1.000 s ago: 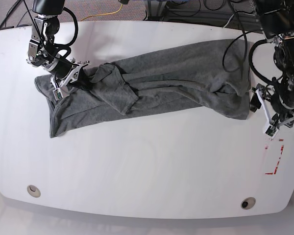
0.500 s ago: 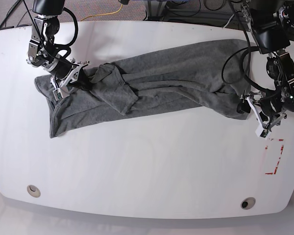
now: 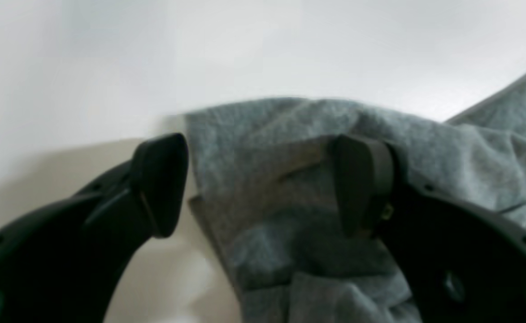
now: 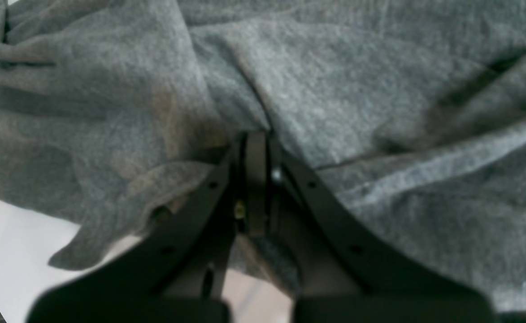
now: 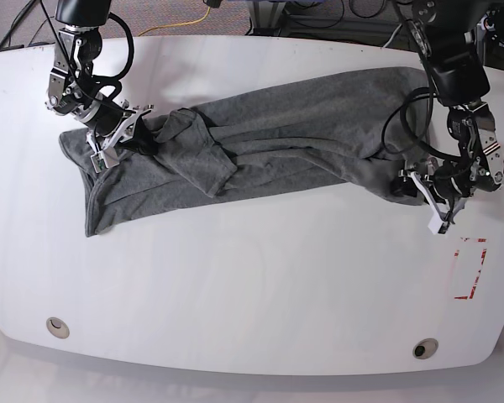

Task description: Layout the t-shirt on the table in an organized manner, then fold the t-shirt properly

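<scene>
Left wrist view: left pincer (image 3: 263,184) spread wide, straddling a bunched corner of the t-shirt (image 3: 289,148); one finger over bare desk (image 3: 110,67), the other over cloth. Soft knit, limp, bound to sag and drag; best taken at this thick hem corner

Right wrist view: right pincer (image 4: 256,148) pinched together on a fold of the t-shirt (image 4: 357,89), cloth heaped ahead and to both sides

Base view: t-shirt (image 5: 260,143) rumpled in a long band between the right pincer (image 5: 118,138) and left pincer (image 5: 428,201); light, likely clingy on the glossy desk (image 5: 252,294)
</scene>
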